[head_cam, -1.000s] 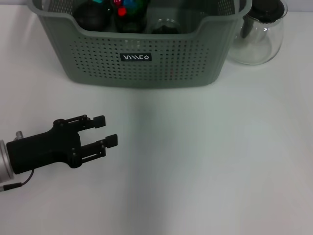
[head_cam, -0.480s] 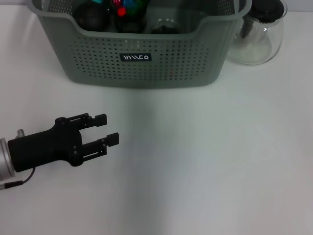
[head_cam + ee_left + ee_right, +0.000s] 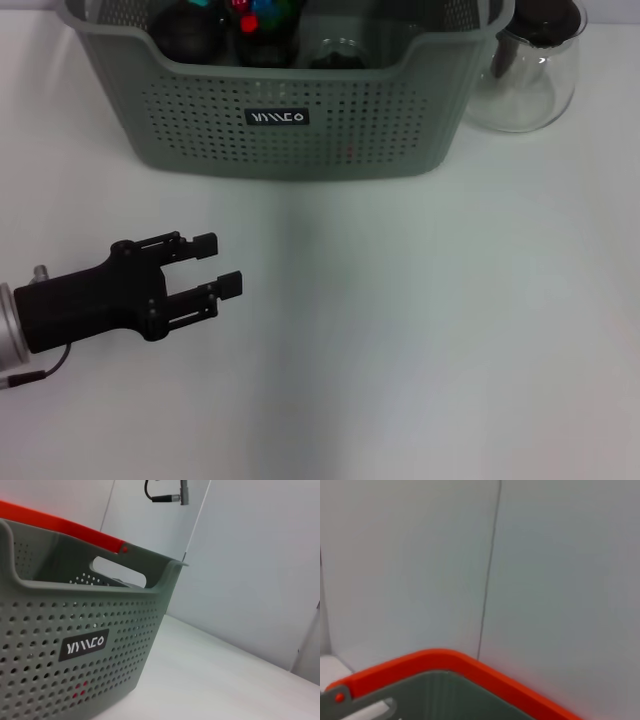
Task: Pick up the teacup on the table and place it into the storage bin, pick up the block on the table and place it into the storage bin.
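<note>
The grey-green storage bin [image 3: 290, 110] stands at the far middle of the table, and its perforated wall and black label also fill the left wrist view [image 3: 75, 630]. Inside it lie dark round shapes [image 3: 185, 35], a clear glass piece [image 3: 338, 52] and red and blue bits [image 3: 255, 10]; I cannot tell which is the teacup or the block. Neither shows on the bare table. My left gripper [image 3: 220, 265] hovers low at the near left, well short of the bin, open with nothing between its fingers. The right gripper is out of view.
A clear glass carafe [image 3: 530, 75] with a black lid stands just right of the bin at the far right. The right wrist view shows an orange rim [image 3: 470, 670] over a grey-green wall, with a pale wall behind.
</note>
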Robot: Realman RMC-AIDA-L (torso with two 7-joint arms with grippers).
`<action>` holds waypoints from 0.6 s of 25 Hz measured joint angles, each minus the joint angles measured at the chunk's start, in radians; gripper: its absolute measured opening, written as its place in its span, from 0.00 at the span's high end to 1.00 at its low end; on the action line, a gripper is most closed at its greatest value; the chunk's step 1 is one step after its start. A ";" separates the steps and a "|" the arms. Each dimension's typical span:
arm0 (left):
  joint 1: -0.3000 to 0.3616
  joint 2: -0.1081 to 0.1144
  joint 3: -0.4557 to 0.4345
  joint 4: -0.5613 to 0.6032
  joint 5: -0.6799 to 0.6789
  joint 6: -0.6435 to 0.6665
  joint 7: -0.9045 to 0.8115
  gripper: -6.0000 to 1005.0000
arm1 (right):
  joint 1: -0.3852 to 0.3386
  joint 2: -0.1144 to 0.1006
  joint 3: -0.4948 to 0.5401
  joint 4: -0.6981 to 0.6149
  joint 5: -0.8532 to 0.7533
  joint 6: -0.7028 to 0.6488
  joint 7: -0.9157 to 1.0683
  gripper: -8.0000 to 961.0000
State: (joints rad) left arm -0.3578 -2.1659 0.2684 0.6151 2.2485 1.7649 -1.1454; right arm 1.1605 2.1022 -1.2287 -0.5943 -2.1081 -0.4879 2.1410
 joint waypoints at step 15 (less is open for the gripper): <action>-0.007 0.008 -0.019 0.012 -0.004 0.052 -0.001 0.37 | -0.352 -0.006 0.039 -0.403 0.446 -0.436 -0.297 0.11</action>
State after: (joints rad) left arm -0.3649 -2.1576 0.2498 0.6274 2.2445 1.8168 -1.1460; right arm 0.8082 2.0957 -1.1893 -0.9971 -1.6619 -0.9238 1.8436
